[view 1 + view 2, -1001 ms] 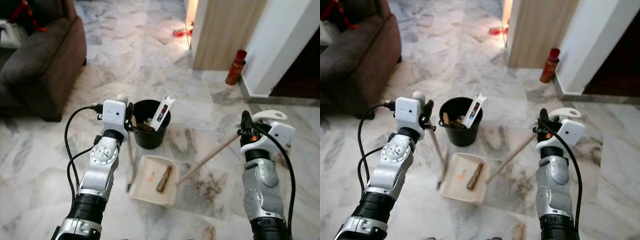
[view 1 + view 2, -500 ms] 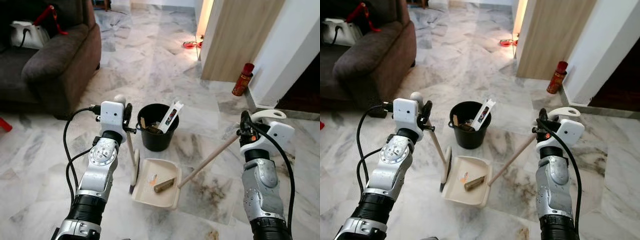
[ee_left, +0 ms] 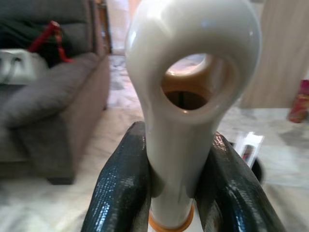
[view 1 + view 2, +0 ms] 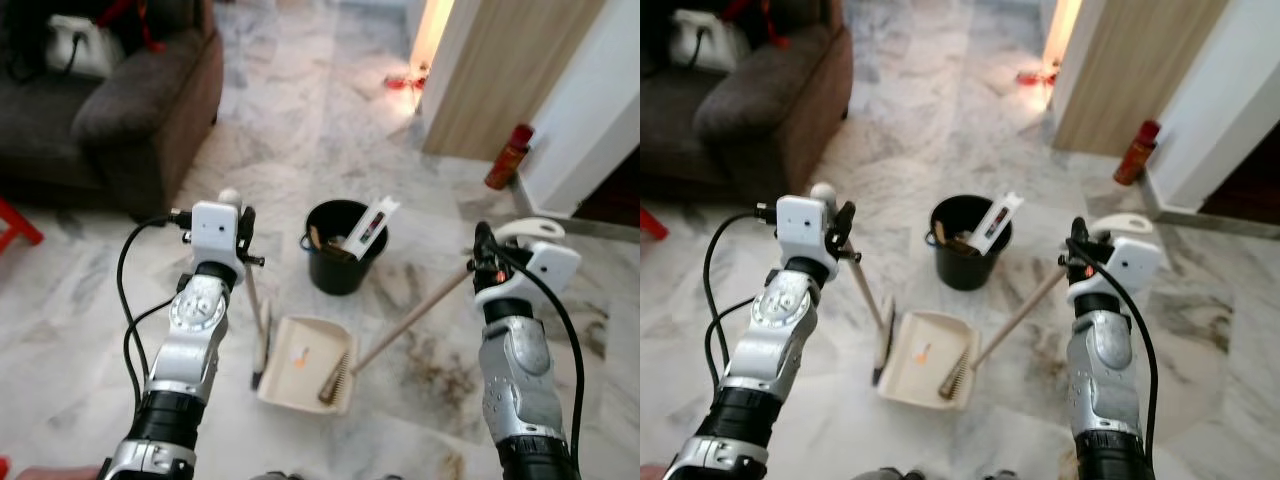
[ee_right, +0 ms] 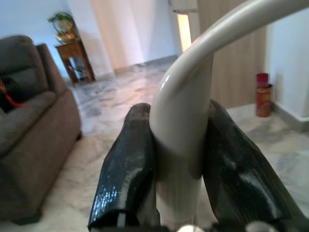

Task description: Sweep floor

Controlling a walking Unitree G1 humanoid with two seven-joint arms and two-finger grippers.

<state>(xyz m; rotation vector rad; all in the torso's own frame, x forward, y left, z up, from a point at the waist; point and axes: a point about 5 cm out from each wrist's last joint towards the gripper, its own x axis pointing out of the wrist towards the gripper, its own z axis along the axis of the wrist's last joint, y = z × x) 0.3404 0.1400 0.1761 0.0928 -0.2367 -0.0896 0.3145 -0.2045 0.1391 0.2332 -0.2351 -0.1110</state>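
On the marble floor at six o'clock from the black bin [image 4: 342, 262], the dustpan [image 4: 300, 365] holds swept scraps. The right gripper clamps its handle, the left gripper clamps the brush [image 4: 395, 330]. Probably nearly done; emptying remains.

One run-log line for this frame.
left gripper: shut on brush handle | right gripper: shut on dustpan handle | brush head: beside dustpan | bin: behind
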